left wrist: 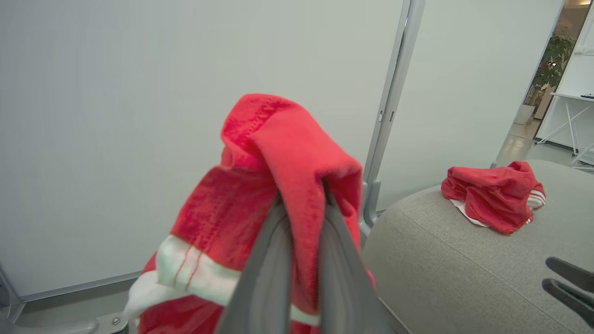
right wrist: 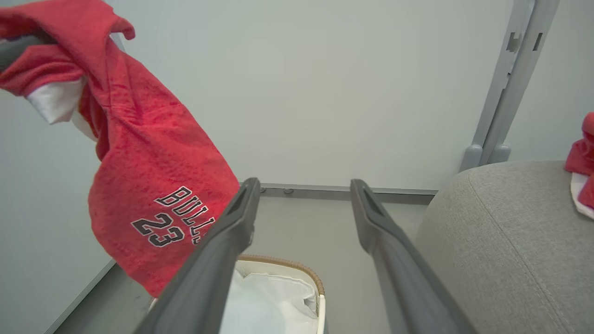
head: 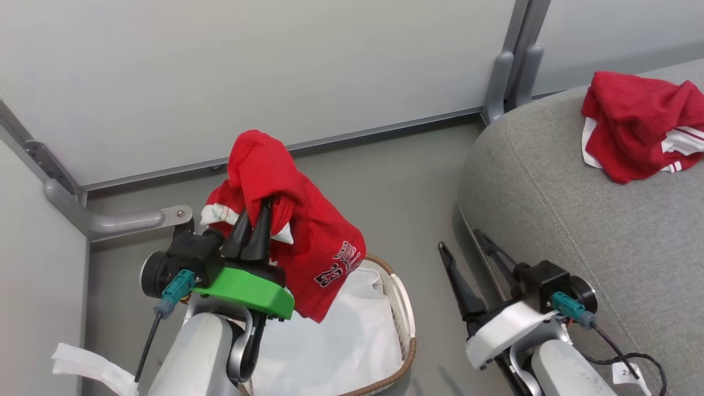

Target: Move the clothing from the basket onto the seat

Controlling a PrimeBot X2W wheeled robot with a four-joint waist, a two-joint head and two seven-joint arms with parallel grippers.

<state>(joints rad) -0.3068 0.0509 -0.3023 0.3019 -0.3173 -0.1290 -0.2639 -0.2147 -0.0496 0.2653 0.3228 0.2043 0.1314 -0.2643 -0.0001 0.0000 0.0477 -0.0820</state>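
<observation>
My left gripper [head: 263, 206] is shut on a red garment [head: 308, 236] with dark "23" numerals and hangs it above the basket [head: 404, 308]. In the left wrist view the red fabric [left wrist: 278, 185] drapes over both fingers [left wrist: 267, 260]. The basket's white liner [head: 335, 341] shows bare below. A second red garment [head: 638, 124] with white striped trim lies on the grey seat [head: 577, 209] at the right. My right gripper [head: 465, 239] stands open beside the seat's edge, nothing between its fingers [right wrist: 232, 232]. The lifted garment [right wrist: 148, 195] hangs left of them.
Pale partition walls [head: 275, 71] with grey metal posts [head: 514, 66] close the back and left. Grey floor [head: 407, 181] lies between basket and seat. A curved grey bracket [head: 110, 220] sits low at the left wall.
</observation>
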